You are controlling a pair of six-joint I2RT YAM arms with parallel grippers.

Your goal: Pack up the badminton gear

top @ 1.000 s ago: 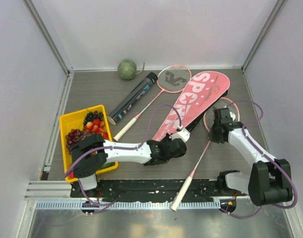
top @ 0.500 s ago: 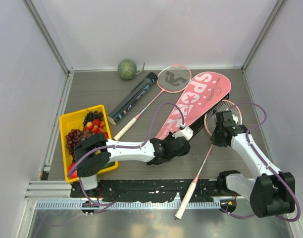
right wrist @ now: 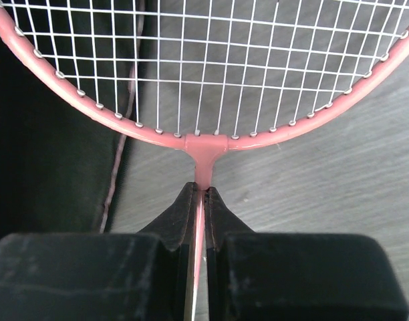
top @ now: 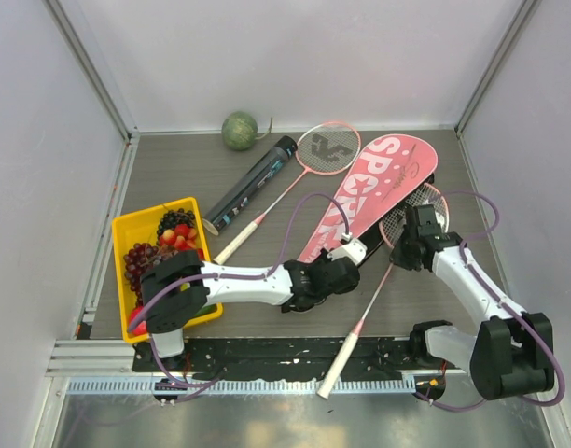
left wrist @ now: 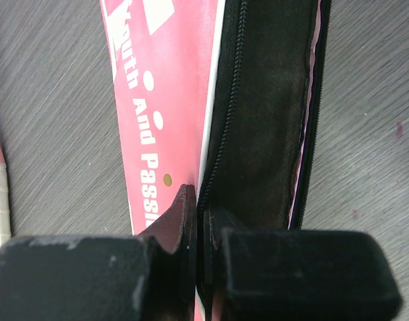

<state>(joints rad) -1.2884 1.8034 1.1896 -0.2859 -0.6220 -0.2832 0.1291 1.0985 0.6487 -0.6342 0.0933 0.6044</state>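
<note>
The racket [right wrist: 206,142] was clamped at its throat by the right pincer [right wrist: 200,194], long axis aimed up-frame beside the bag [left wrist: 164,80], whose edge was pinched by the left pincer [left wrist: 199,217].

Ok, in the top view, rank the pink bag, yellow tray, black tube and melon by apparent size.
1. pink bag and yellow tray: too close to rank. The bag is longer, the tray broader, and the left arm covers part of each.
2. black tube
3. melon

Racket head [right wrist: 204,142] partly off-frame
</note>
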